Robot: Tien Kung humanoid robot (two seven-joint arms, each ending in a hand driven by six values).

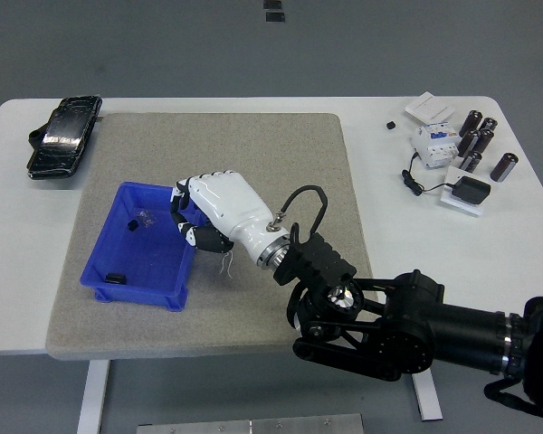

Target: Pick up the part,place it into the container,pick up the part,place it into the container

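The blue container [118,255] sits on the left part of the grey mat [253,154]. Inside it lie a small clear-and-black piece [145,218] and a small black piece [118,277]. My right hand [190,217], white with a black arm behind it, hovers over the container's right wall. Its fingers are curled around a black gear-like part [203,239], which is mostly hidden under the palm. A thin white wire piece [226,263] lies on the mat just right of the container, partly behind the hand. My left arm does not show.
A black pouch [65,136] lies at the table's far left. At the far right stand several dark cylinders [478,140], a white breaker [434,140], a black adapter with cable [471,191] and a white box [430,108].
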